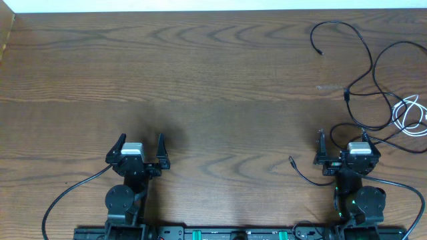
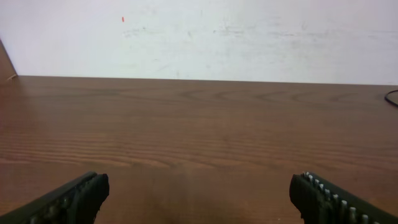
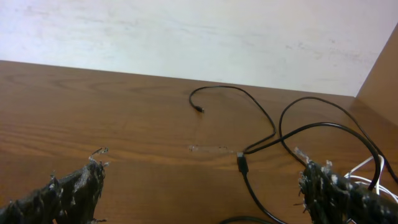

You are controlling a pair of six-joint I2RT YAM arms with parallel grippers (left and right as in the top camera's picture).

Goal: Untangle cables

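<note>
Lying toward the far right corner of the dark brown wood-grain table (image 1: 200, 73), the thin black cords (image 1: 365, 53) loop loosely across one another, one small plug end pointing toward the table's middle. A thin white cord (image 1: 411, 113) is coiled at the right edge, right beside the black strands. The right gripper (image 1: 342, 140) sits near this bundle, jaws spread wide and holding nothing. The left gripper (image 1: 141, 140) is well apart from the cords, equally wide and empty.
</note>
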